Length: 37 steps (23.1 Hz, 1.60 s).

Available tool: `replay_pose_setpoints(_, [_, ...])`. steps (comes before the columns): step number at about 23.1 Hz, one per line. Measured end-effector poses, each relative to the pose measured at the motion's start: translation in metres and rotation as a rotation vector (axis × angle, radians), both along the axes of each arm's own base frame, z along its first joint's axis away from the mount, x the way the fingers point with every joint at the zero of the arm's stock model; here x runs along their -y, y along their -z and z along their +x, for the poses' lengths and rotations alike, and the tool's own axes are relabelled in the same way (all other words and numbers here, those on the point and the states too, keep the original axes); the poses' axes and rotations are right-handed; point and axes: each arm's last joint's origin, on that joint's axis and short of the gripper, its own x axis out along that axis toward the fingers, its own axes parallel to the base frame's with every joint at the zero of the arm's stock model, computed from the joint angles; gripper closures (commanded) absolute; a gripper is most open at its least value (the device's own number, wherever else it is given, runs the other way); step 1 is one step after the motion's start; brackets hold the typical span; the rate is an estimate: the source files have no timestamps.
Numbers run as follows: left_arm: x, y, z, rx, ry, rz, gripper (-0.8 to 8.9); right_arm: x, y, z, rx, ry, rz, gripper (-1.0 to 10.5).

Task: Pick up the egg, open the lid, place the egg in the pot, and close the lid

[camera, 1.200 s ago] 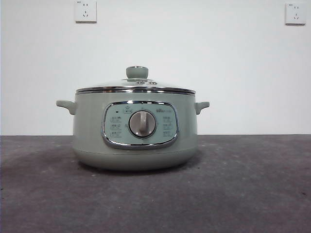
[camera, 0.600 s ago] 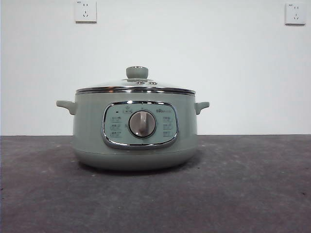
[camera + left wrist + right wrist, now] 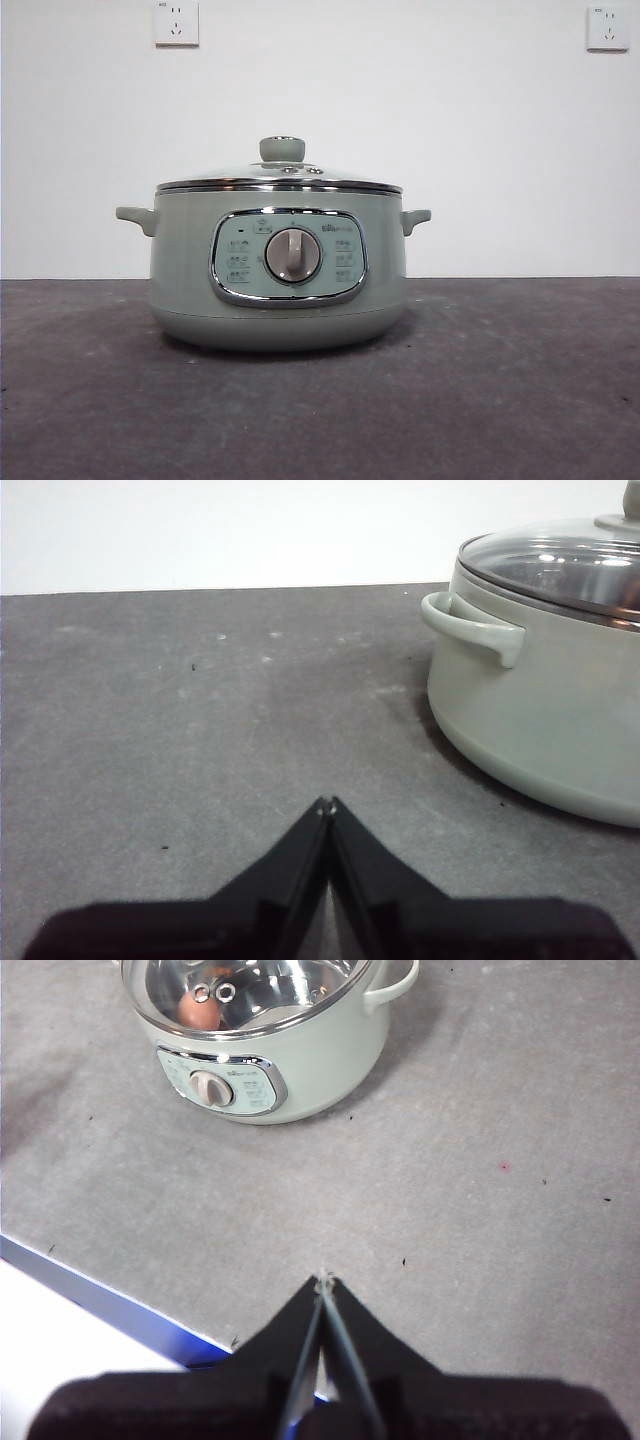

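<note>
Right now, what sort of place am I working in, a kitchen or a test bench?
Most likely a lab test bench, not a kitchen. The pot with its lid stands alone on a plain grey table against a bare white wall with two sockets; no counter, sink or stove shows.

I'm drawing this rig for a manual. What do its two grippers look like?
Both look alike: the left gripper and right gripper each have two matte black jaws, broad at the base and tapering to thin pointed tips. No cables, labels or markings show on either.
</note>
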Motion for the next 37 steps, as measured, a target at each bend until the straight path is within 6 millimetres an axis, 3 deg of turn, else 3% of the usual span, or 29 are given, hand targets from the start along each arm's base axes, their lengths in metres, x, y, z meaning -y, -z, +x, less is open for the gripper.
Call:
replay_pose_setpoints(9, [0.000, 0.003, 0.002, -0.033, 0.000, -0.002, 8.17, 0.001, 0.000, 0.001, 0.018, 0.012, -0.016, 9.4])
replay_pose_setpoints(12, [0.000, 0.003, 0.002, -0.044, 0.000, -0.002, 8.17, 0.009, -0.011, 0.005, 0.212, 0.157, -0.033, 9.4])
replay_pose_setpoints(14, [0.000, 0.003, 0.002, -0.044, 0.000, -0.002, 8.17, 0.015, -0.016, 0.004, 0.366, 0.210, 0.046, 9.4])
replay_pose_setpoints(16, [0.000, 0.004, 0.002, -0.046, 0.000, -0.002, 8.17, 0.023, -0.010, 0.004, 0.515, 0.307, 0.073, 9.4])
replay_pose_setpoints(21, [0.000, 0.004, 0.002, -0.046, 0.000, -0.002, 8.17, 0.031, 0.043, 0.017, 0.702, 0.461, 0.053, 9.4])
replay_pose_setpoints(31, [0.000, 0.004, 0.002, -0.046, 0.000, -0.002, 8.17, 0.031, 0.160, 0.040, 0.699, 0.487, 0.039, 9.4])
replay_pose_setpoints(37, [0.000, 0.004, 0.002, -0.046, 0.000, -0.002, 8.17, 0.031, 0.201, 0.046, 0.617, 0.484, 0.014, 9.4])
